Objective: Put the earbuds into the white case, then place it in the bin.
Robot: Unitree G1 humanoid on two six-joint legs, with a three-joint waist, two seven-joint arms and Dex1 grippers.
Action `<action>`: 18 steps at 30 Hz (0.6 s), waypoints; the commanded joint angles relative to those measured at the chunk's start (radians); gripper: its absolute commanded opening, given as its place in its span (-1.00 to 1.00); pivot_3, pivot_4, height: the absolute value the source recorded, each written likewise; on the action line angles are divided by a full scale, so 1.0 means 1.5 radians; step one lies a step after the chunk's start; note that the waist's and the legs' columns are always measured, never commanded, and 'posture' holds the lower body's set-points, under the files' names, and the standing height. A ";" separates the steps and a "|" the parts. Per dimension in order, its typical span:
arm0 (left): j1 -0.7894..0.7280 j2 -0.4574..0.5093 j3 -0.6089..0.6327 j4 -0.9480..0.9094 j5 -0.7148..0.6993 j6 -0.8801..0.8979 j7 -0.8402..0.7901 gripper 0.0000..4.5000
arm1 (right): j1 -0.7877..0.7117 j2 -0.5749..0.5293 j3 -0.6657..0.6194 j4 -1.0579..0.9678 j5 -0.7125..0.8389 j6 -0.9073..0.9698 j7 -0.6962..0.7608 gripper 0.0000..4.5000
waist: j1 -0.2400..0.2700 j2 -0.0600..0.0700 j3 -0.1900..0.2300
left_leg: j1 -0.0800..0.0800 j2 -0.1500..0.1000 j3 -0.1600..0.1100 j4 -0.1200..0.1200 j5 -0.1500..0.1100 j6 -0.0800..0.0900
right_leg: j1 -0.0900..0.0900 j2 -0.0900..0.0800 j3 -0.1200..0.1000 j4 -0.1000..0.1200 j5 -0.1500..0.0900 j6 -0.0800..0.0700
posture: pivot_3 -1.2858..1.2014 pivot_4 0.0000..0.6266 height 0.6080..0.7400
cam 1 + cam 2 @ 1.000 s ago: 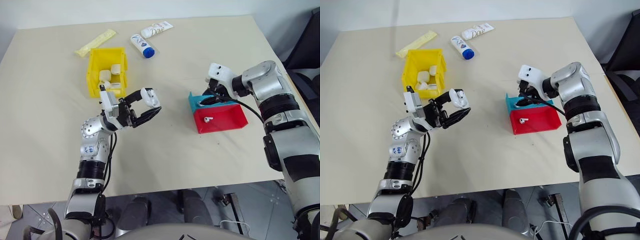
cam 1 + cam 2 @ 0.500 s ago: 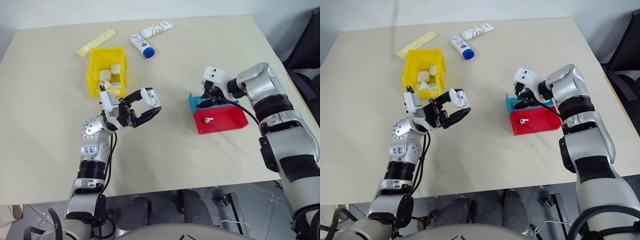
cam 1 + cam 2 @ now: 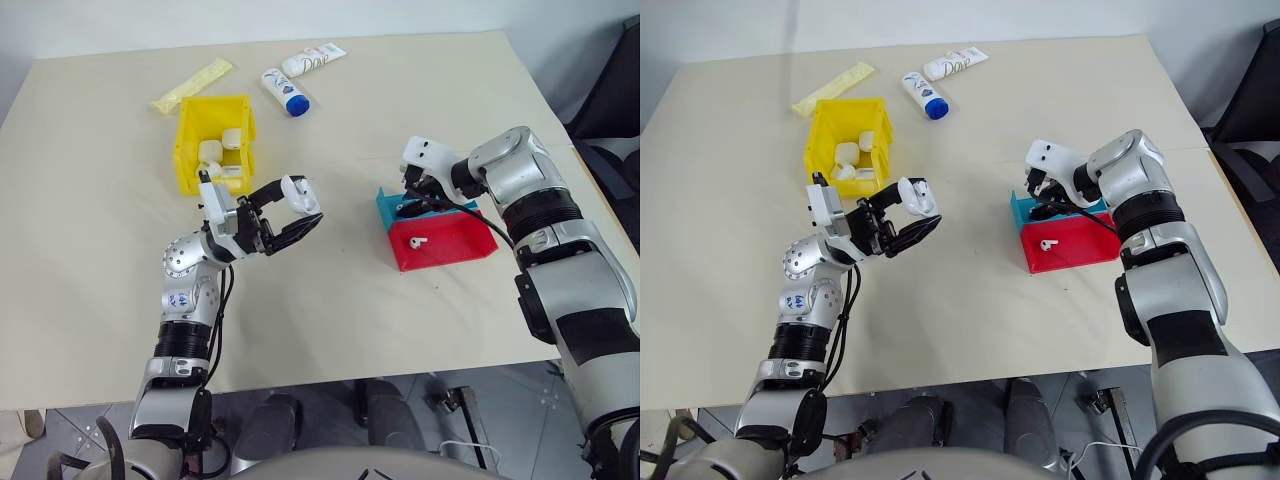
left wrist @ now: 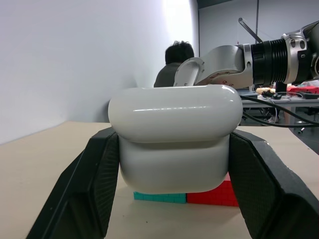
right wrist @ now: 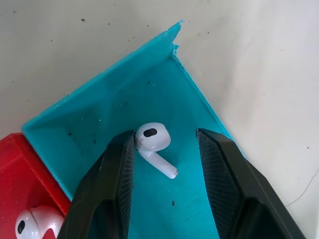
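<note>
My left gripper is clamped on the small glossy white rounded earbud case, holding it up off the cream tabletop, in front of the bright yellow rectangular plastic bin. From the head cameras, I see that bin already has several whitish items inside. My right gripper is angled down into the shallow teal plastic tray, which sits touching the shallow red plastic tray. One tiny glossy white earbud lies in the red tray. At the far edge of the table lie a flat pale yellow sachet and two white tubes with blue print, well apart from both arms.

In the left wrist view, the case sits squeezed between my two black fingers, lid down as far as I can tell, with the teal and red trays just visible beneath it and the right arm beyond.

In the right wrist view, the fingers stand partly apart inside the teal tray, straddling a second white short-stemmed earbud; one finger is touching or just beside its head, the other clear of it. The first earbud shows in the corner of the red tray.
</note>
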 commanded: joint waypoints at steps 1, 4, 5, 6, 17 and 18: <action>0.002 0.004 0.003 -0.025 -0.007 -0.011 0.004 0.25 | -0.013 0.003 0.005 0.008 -0.010 0.001 -0.004 -0.11 | 0.000 0.000 0.000 | 0.000 0.000 0.000 0.000 0.000 0.000 | 0.000 0.000 0.000 0.000 0.000 0.000 | 0.03 -0.52 1.00; 0.001 0.005 0.003 -0.024 -0.007 -0.012 0.005 0.25 | -0.015 0.004 0.006 0.009 -0.010 0.000 -0.002 -0.11 | 0.000 0.000 0.000 | 0.000 0.000 0.000 0.000 0.000 0.000 | 0.000 0.000 0.000 0.000 0.000 0.000 | 0.03 -0.52 1.00; 0.001 0.005 0.003 -0.023 -0.006 -0.013 0.005 0.25 | -0.015 0.004 0.007 0.009 -0.010 -0.001 -0.002 -0.11 | 0.000 0.000 0.000 | 0.000 0.000 0.000 0.000 0.000 0.000 | 0.000 0.000 0.000 0.000 0.000 0.000 | 0.03 -0.52 1.00; 0.000 0.005 0.003 -0.023 -0.006 -0.013 0.005 0.25 | -0.015 0.004 0.006 0.009 -0.010 0.000 -0.001 -0.11 | 0.000 0.000 0.000 | 0.000 0.000 0.000 0.000 0.000 0.000 | 0.000 0.000 0.000 0.000 0.000 0.000 | 0.03 -0.52 1.00; -0.010 0.001 -0.001 -0.007 -0.005 -0.016 0.001 0.25 | -0.012 -0.002 -0.009 -0.009 0.006 -0.005 0.007 -0.78 | 0.000 0.000 0.000 | 0.000 0.000 0.000 0.000 0.000 0.000 | 0.000 0.000 0.000 0.000 0.000 0.000 | 0.03 -0.52 1.00; -0.011 0.000 -0.003 -0.005 -0.005 -0.015 -0.002 0.25 | -0.011 -0.007 -0.018 -0.018 0.015 -0.013 0.006 -0.78 | 0.000 0.000 0.000 | 0.000 0.000 0.000 0.000 0.000 0.000 | 0.000 0.000 0.000 0.000 0.000 0.000 | 0.03 -0.52 1.00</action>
